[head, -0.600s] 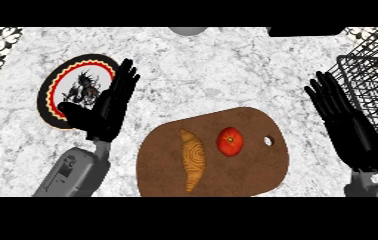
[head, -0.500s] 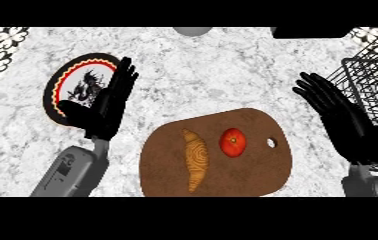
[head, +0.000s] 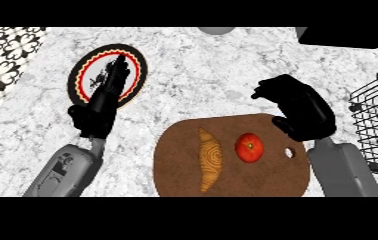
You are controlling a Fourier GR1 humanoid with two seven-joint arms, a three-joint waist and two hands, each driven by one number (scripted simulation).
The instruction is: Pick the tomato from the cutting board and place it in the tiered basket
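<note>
A red tomato (head: 249, 147) lies on the brown cutting board (head: 177, 169), right of a croissant (head: 210, 158). My right hand (head: 301, 109) hovers over the board's upper right corner, just above and right of the tomato, its fingers curled downward and holding nothing. My left hand (head: 102, 103) rests with straight fingers over a round patterned plate (head: 136, 71) at the upper left. The black wire tiered basket (head: 367, 115) shows only partly at the right edge.
The cutting board has a hanging hole (head: 290, 153) near its right end. A grey round object (head: 216, 30) sits at the top edge, and a dark object (head: 339, 35) fills the top right corner. A patterned floor shows at the far left.
My right hand has swung left from beside the basket to above the board's upper right corner and curled its fingers. The view has shifted slightly; the left hand stays over the plate.
</note>
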